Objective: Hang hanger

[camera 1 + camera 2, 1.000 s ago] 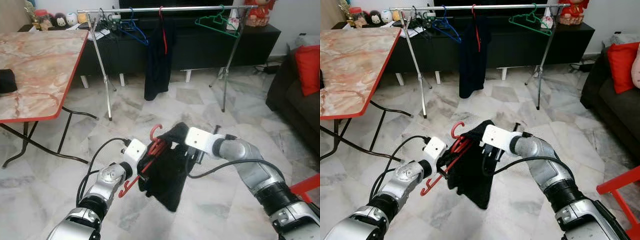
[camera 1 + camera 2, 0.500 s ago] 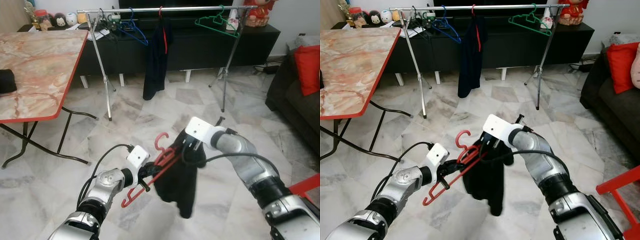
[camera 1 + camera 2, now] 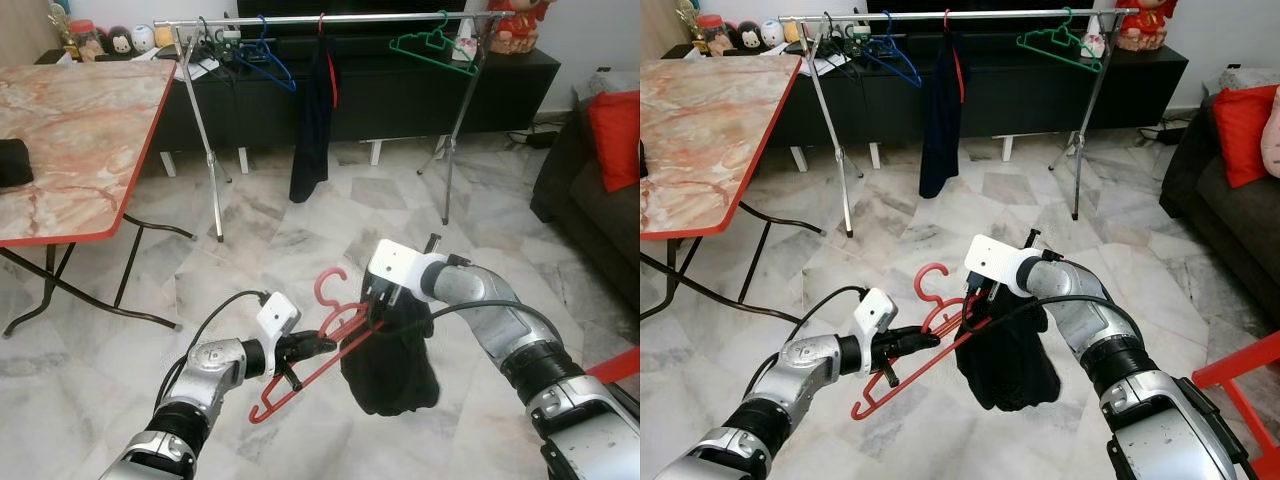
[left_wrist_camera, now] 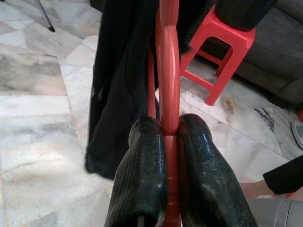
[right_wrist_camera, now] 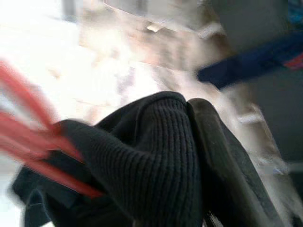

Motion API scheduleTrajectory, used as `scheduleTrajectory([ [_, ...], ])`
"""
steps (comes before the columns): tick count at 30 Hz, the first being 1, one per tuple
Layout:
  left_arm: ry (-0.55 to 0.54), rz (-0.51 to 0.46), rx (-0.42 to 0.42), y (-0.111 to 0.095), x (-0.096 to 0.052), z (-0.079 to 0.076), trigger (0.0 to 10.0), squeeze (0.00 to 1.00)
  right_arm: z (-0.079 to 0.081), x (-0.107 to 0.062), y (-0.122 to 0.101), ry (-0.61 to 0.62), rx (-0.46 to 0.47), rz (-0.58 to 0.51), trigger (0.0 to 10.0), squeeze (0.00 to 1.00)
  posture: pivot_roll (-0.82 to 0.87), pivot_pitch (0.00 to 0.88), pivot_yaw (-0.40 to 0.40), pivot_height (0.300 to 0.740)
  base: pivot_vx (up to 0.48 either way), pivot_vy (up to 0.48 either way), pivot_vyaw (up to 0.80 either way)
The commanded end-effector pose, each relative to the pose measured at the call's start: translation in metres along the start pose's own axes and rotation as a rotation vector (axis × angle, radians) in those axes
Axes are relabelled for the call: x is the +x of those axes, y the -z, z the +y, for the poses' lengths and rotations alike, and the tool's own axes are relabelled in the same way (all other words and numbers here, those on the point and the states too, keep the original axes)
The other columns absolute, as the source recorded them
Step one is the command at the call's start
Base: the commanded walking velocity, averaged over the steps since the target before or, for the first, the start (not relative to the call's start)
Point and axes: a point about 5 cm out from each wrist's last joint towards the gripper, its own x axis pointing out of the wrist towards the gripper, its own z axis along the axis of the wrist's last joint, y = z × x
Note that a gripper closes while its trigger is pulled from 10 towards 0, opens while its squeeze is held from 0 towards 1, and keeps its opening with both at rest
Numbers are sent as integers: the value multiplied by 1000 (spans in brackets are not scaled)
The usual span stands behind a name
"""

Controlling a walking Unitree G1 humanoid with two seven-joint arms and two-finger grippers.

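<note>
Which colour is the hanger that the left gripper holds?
Red. The hanger shows best in the left wrist view, pinched by the left gripper.

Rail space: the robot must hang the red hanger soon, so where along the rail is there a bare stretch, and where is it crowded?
The rail is barest between the dark garment and the green hanger. A shorter gap lies between the blue hanger and the garment. The left end is crowded with hangers.

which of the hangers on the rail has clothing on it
The red hanger at the middle of the rail carries a dark garment. The blue hanger and green hanger beside it hang bare.
</note>
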Motion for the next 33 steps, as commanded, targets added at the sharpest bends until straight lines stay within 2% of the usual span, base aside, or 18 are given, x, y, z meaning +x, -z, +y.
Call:
scheduleTrajectory([
  [1, 16, -15, 17, -5, 1, -1, 10000, 0, -1, -3, -10, -48, -31, -61, 10000, 0, -89, 25, -49, 740, 0, 0, 0],
  [6, -13, 11, 27, -2, 0, 1, 10000, 0, -1, -8, -11, -78, -24, -86, 10000, 0, -90, 26, -47, 740, 0, 0, 0],
  [8, -45, 24, 35, 0, 0, 2, 10000, 0, 4, -13, -15, -128, -19, -126, 10000, 0, -90, 27, -46, 740, 0, 0, 0],
  [14, -105, 36, 60, 2, 1, 5, 10000, 0, 12, -19, -13, -198, -21, -143, 10000, 0, -94, 28, -46, 740, 0, 0, 0],
  [21, -156, 41, 78, 4, 2, 7, 10000, 0, 11, -22, -18, -169, 18, -168, 10000, 0, -97, 28, -48, 740, 0, 0, 0],
  [23, -187, 34, 85, 4, 2, 8, 10000, 0, 14, -20, -15, -165, 39, -138, 10000, 0, -96, 28, -48, 740, 0, 0, 0],
  [26, -171, 23, 74, 2, 4, 6, 10000, 0, 20, -14, -6, -132, 21, -68, 10000, 0, -94, 29, -50, 740, 0, 0, 0],
  [28, -163, 22, 72, 2, 5, 6, 10000, 0, 22, -12, -6, -117, 36, -69, 10000, 0, -94, 29, -50, 740, 0, 0, 0],
  [33, -156, 20, 67, 3, 5, 5, 10000, 0, 31, -13, -10, -176, 51, -112, 10000, 0, -94, 28, -51, 740, 0, 0, 0],
])
